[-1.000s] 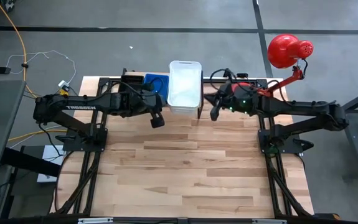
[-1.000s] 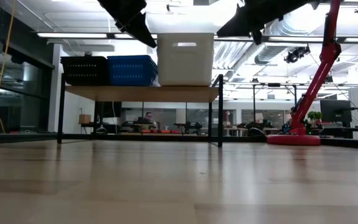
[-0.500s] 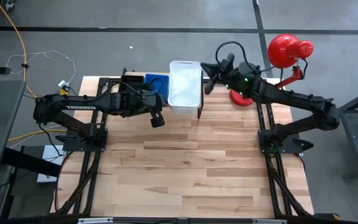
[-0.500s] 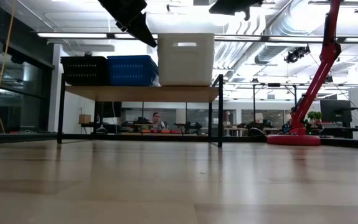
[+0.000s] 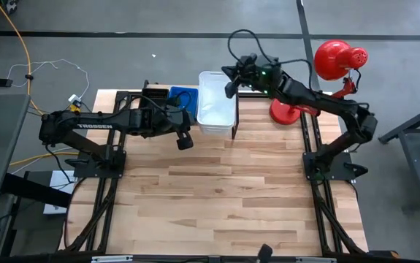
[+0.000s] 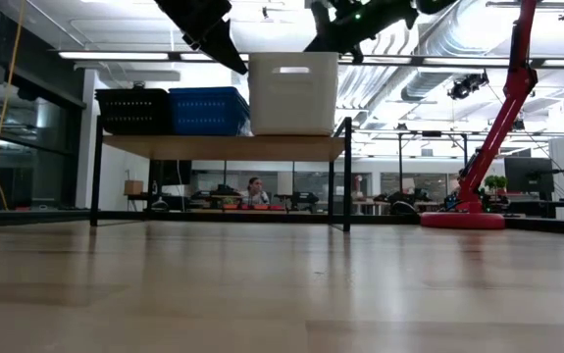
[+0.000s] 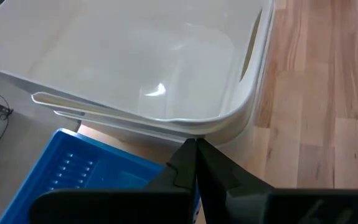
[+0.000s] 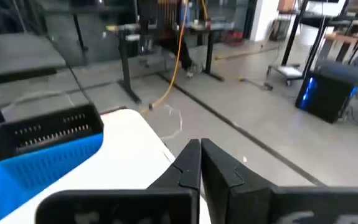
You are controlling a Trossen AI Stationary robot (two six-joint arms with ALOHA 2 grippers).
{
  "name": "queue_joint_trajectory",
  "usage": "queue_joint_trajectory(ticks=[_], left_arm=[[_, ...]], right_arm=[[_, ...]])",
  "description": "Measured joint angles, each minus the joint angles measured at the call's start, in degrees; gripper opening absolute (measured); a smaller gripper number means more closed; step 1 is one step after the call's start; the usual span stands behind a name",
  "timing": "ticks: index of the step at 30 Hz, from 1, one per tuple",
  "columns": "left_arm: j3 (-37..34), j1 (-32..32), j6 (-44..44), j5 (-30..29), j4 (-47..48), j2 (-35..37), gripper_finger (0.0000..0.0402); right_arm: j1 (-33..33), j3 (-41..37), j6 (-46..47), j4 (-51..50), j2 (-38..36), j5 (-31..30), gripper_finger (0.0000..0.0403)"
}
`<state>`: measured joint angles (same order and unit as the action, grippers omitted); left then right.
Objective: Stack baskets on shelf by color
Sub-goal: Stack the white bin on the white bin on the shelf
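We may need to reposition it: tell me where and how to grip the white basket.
Probably pinch the white basket on a long side rim from above: it sits open-topped on the shelf, and its thin lip suits two fingers. The right side is freer; the blue basket flanks the left.

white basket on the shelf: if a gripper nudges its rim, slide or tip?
Probably slides: the white basket sits flat on the smooth shelf. It looks empty and thin-walled, so likely light and slightly flexible. Its side lies near the shelf edge, so an outward push risks a fall.

"TROSSEN" on left arm
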<state>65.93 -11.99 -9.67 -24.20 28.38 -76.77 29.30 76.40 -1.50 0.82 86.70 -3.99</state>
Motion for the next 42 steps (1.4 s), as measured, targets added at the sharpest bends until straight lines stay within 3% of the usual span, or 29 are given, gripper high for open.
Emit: queue_joint_trajectory(ticks=[13,23,28,36,42], left_arm=[[0.0,0.0,0.0,0.7,0.0,0.0,0.0000],[0.0,0.0,-1.0,-0.7,-0.1,1.3,0.0000],[0.0,0.0,0.1,1.0,-0.8,3.2,0.0000],[0.0,0.0,0.5,2.6,-1.8,4.4,0.0000],[0.0,0.0,1.1,2.6,-1.8,4.4,0.0000]], right_arm=[[0.0,3.4,0.0,-2.5,3.6,-1.9,0.0000],[-0.5,3.2,-0.9,-1.6,-3.3,-1.1,0.0000],[-0.5,3.1,-1.4,-5.4,-4.9,2.1,0.0004],[-1.9,3.1,-1.0,-16.4,-8.9,-4.4,0.0084],[-4.1,3.1,7.8,-28.1,-11.1,-7.1,0.0147]])
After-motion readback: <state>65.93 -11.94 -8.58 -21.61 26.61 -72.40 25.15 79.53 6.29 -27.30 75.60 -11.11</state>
